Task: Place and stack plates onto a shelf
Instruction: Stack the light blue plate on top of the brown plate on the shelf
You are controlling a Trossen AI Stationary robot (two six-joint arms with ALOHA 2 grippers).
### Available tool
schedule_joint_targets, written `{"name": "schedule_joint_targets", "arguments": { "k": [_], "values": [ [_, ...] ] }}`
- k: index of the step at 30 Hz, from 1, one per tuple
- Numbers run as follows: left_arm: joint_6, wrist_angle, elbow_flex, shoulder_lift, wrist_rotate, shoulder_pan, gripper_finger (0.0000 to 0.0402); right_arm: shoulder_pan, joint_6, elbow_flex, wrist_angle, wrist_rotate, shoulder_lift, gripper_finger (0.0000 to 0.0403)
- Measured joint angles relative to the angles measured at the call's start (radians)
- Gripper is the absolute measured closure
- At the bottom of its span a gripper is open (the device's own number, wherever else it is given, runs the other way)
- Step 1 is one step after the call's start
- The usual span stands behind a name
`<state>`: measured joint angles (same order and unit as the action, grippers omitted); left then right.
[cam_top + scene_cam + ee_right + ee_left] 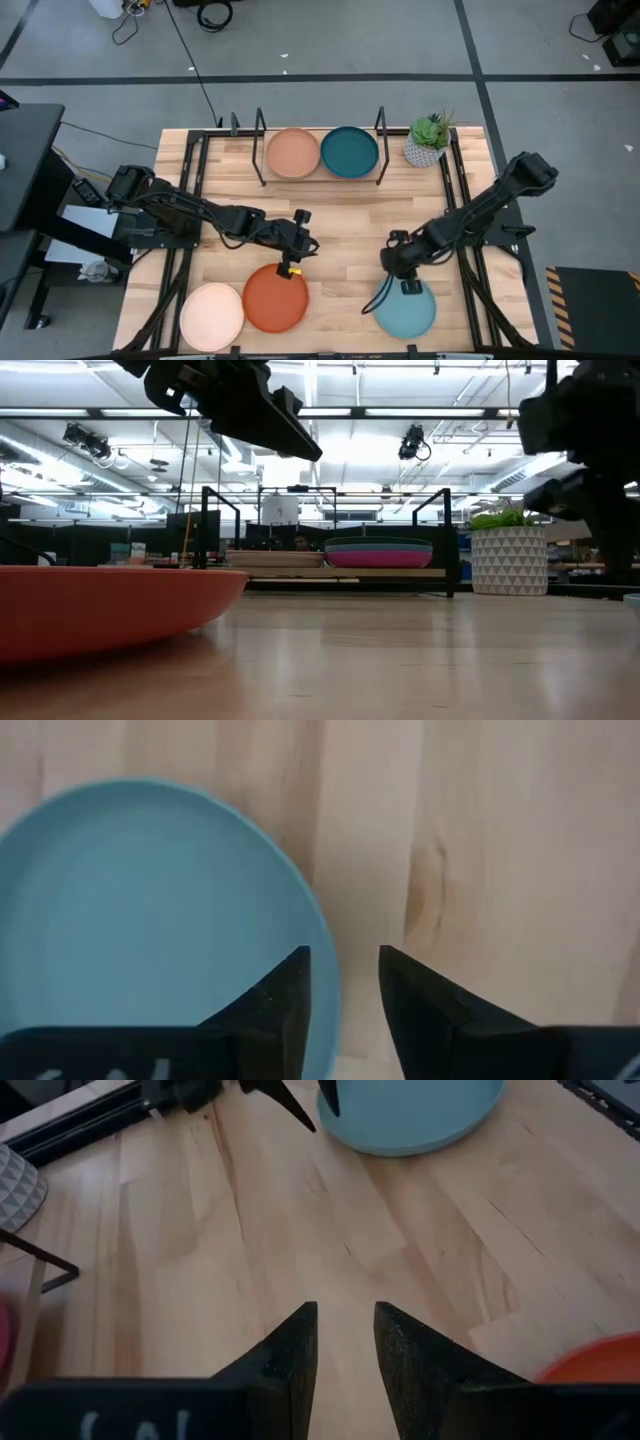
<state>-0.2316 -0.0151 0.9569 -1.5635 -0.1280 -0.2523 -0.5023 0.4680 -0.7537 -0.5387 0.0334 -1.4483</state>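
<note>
Reaching well above the table, the left gripper (296, 262) hangs at the far rim of the orange plate (275, 298), fingers a narrow gap apart, holding nothing. Across from it, the right gripper (404, 285) dips over the light blue plate (405, 309), also narrow and empty. Two plate stacks sit on the shelf (262, 148).

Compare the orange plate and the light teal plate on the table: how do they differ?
The orange plate lies at the table's front left, next to a cream plate; the light teal plate lies alone at the front right. The left claw is over the orange plate's far edge, the right claw over the light teal plate's. Both are round, shallow, similar in size, and not yet on the shelf.
</note>
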Motion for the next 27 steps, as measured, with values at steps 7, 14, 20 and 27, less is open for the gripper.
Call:
{"name": "schedule_joint_targets", "arguments": {
  "k": [7, 14, 20, 27],
  "values": [
    [-0.025, -0.001, 0.0, 0.0, 0.0, 0.0, 0.0292, -0.016, 0.02, -0.051, -0.035, -0.018, -0.106, 0.025],
    [-0.062, 0.003, -0.001, 0.0, 0.001, -0.001, 0.0292, -0.015, 0.03, -0.071, -0.067, -0.01, -0.19, 0.0284],
    [-0.213, 0.003, -0.001, 0.0, 0.001, -0.001, 0.0292, -0.001, 0.031, -0.07, -0.089, 0.005, -0.174, 0.0375],
    [-0.374, 0.024, -0.001, -0.012, -0.05, -0.024, 0.0271, 0.084, 0.085, -0.079, -0.114, -0.049, -0.069, 0.0378]
  ]
}}
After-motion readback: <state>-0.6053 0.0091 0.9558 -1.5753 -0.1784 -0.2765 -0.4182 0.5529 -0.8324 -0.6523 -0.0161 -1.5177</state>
